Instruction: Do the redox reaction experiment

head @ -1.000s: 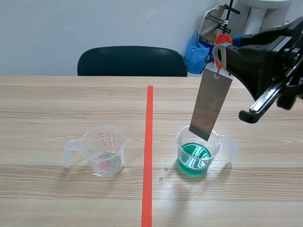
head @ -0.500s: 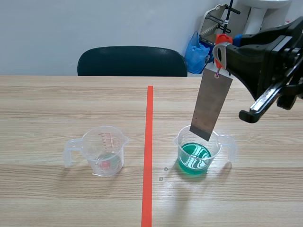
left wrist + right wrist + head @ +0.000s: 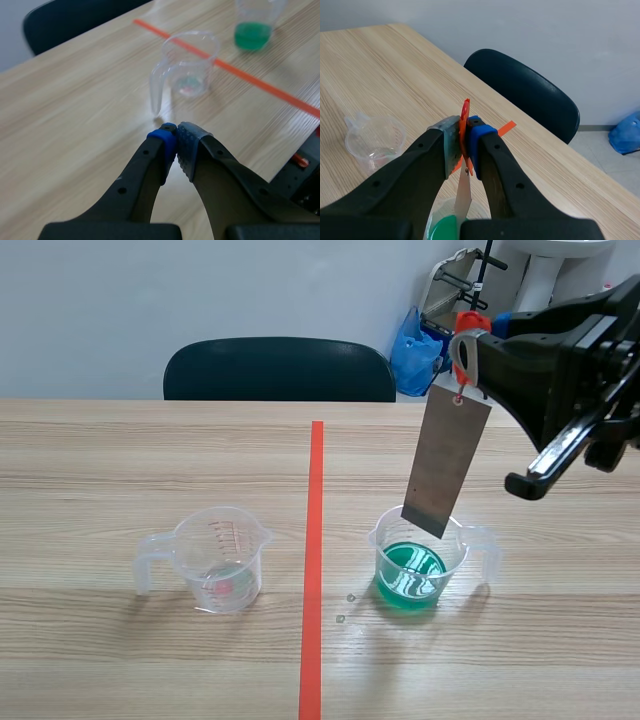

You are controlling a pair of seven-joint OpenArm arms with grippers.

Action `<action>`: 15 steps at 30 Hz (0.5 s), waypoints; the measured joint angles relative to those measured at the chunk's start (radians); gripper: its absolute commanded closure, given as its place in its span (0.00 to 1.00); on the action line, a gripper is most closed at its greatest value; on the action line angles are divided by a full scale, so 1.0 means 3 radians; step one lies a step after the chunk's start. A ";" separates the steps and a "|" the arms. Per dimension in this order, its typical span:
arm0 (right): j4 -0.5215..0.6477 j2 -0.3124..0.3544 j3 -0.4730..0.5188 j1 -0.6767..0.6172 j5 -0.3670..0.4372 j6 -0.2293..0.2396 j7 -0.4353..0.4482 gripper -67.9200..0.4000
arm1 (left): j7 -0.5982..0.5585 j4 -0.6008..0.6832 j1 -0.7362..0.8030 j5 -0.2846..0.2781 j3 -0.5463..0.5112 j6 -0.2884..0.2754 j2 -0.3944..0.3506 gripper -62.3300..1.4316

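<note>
Above the green-filled measuring cup at right, right gripper pinches orange tag of metal strip, probably stiff, light, swing-prone; left gripper pressed together, empty.

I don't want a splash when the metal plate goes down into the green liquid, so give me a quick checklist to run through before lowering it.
1. Right tool shut on the orange tag that carries the metal plate: ok.
2. Plate's lower end over the green cup: ok.
3. Plate hanging plumb: not ok, it tilts.
4. Cup upright, green liquid inside: ok.
5. Plate's lower edge clear of the cup's rim: cannot tell.
6. Left tool shut, away by the clear cup: ok.
</note>
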 measured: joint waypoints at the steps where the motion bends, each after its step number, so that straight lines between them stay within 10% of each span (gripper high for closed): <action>1: 0.0000 0.0000 0.0000 0.0000 0.0000 -0.0001 0.0000 0.98 | 0.0017 0.0000 -0.0139 -0.0037 0.0128 -0.0003 -0.0093 0.93; 15: 0.0000 0.0000 0.0000 0.0000 0.0000 0.0000 0.0000 0.98 | 0.1344 0.0000 -0.2410 -0.0997 0.2532 -0.0113 -0.0523 0.94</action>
